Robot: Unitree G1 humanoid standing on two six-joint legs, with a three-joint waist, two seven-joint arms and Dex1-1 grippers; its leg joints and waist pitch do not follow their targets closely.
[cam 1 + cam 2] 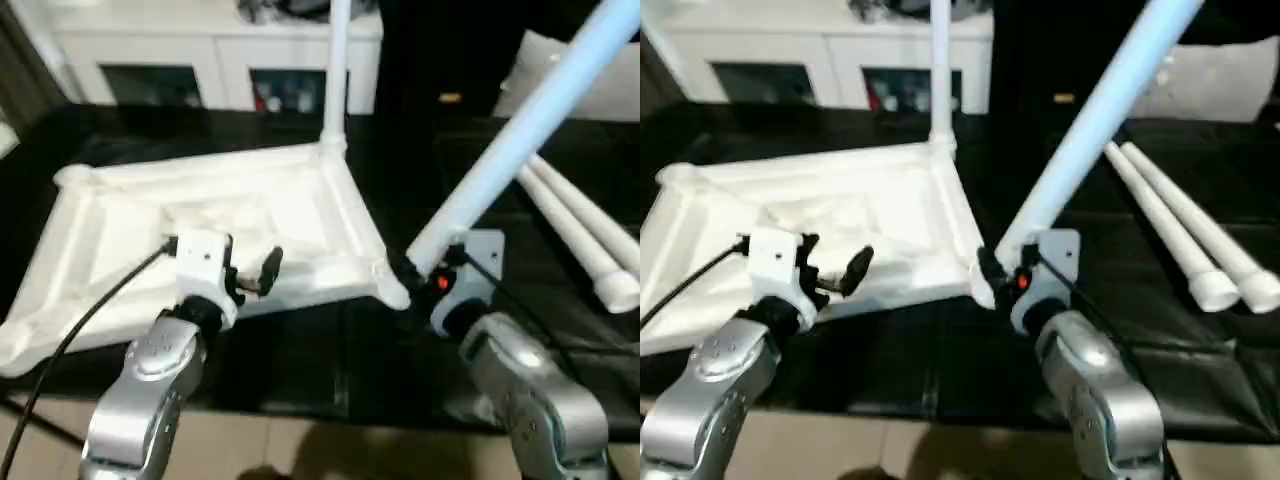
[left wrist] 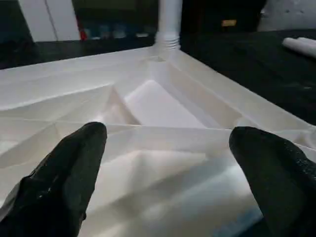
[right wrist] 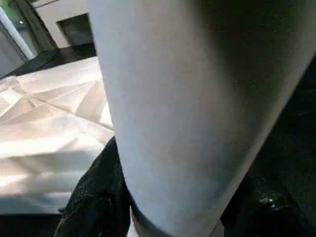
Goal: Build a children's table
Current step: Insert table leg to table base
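Note:
The children's table top (image 1: 300, 200) lies upside down on a black surface, white with a raised rim. One white leg (image 1: 337, 70) stands upright in its far corner socket. My right gripper (image 1: 420, 272) is shut on a second leg (image 1: 530, 120), which tilts up and to the right. That leg's lower end is in the air just right of the near right corner, not in its socket (image 1: 392, 290). In the right wrist view the held leg (image 3: 187, 98) rises close in front. My left gripper (image 1: 255, 277) hangs open over the top's near rim, its black fingers (image 2: 74, 163) spread wide and holding nothing.
Two loose white legs (image 1: 580, 230) lie side by side on the black surface to the right. A white cabinet with glass doors (image 1: 200, 60) stands behind. A grey-white cushion (image 1: 610, 80) is at the back right. The surface's front edge (image 1: 330, 400) runs just below my forearms.

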